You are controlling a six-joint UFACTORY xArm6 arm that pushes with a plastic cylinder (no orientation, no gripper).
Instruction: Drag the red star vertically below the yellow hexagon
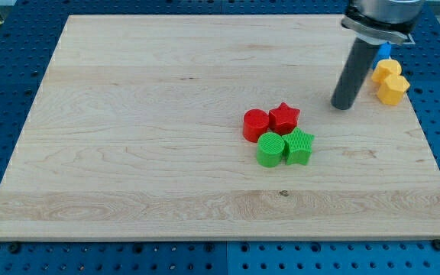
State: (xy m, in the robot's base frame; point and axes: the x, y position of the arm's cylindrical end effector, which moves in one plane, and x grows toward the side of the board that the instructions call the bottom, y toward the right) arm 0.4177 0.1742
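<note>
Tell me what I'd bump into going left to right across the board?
Red cylinder → green cylinder → red star → green star → my tip → yellow blocks.

two red blocks (270,121), two green blocks (285,147), two yellow blocks (390,82) and one partly hidden blue block (386,52).

Bright, even overhead light, soft short shadows under the blocks, mild glare on the wooden board (128,114), sharp focus.
</note>
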